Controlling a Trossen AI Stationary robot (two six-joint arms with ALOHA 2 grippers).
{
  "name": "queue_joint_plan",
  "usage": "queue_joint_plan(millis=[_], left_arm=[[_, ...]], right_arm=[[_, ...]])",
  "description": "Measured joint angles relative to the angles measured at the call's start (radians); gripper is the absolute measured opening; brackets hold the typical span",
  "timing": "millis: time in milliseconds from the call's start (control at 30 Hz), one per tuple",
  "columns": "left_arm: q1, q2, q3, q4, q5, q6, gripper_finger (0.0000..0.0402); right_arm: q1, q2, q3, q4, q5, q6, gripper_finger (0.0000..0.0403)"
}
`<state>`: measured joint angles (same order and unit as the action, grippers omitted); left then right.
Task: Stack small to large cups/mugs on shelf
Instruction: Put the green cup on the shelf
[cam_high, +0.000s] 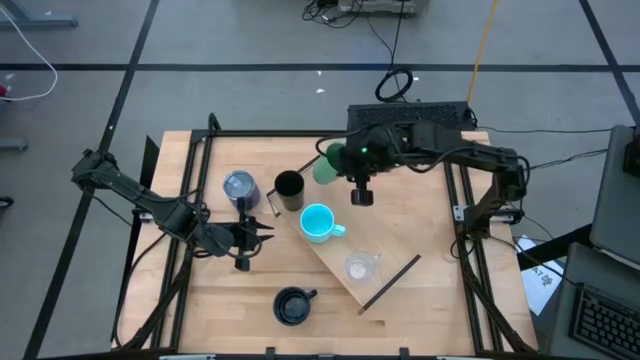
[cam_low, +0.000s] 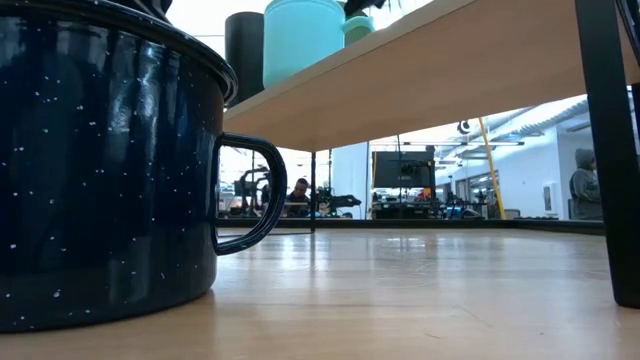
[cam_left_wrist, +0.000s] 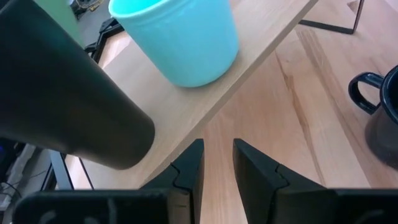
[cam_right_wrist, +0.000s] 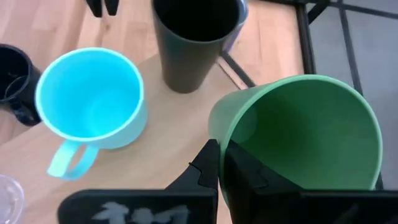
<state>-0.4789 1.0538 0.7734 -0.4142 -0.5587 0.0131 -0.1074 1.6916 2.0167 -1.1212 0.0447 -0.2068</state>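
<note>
Because the order runs small to large along the shelf (cam_high: 385, 262), you see the clear glass cup (cam_high: 358, 266) toward its near end, the cyan mug (cam_high: 317, 222) next up from it, and the black cup (cam_high: 288, 188) beyond that at the shelf's far end. Your right gripper (cam_right_wrist: 221, 167) has its jaws shut on the rim of the green cup (cam_right_wrist: 311, 134), one finger inside the wall and one outside, holding it just beyond the black cup; that rim pinch probably keeps the cup upright for setting down. Your left gripper (cam_left_wrist: 217, 163) waits well above the tabletop (cam_high: 440, 300) beside the shelf's long edge, near the black cup, jaws slightly parted and holding nothing. The shiny tumbler (cam_high: 239, 187) stands off the shelf beside the black cup, and the navy mug (cam_high: 292, 305) sits on the tabletop off the shelf's near edge, both likely awaiting their turn as larger pieces.
</note>
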Motion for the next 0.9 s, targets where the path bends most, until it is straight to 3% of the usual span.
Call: queue_joint_plan(millis=[900], left_arm=[[0.000, 0.000, 0.000, -0.003, 0.000, -0.005, 0.0088]], right_arm=[[-0.009, 0.070, 0.000, -0.022, -0.050, 0.028, 0.0010]])
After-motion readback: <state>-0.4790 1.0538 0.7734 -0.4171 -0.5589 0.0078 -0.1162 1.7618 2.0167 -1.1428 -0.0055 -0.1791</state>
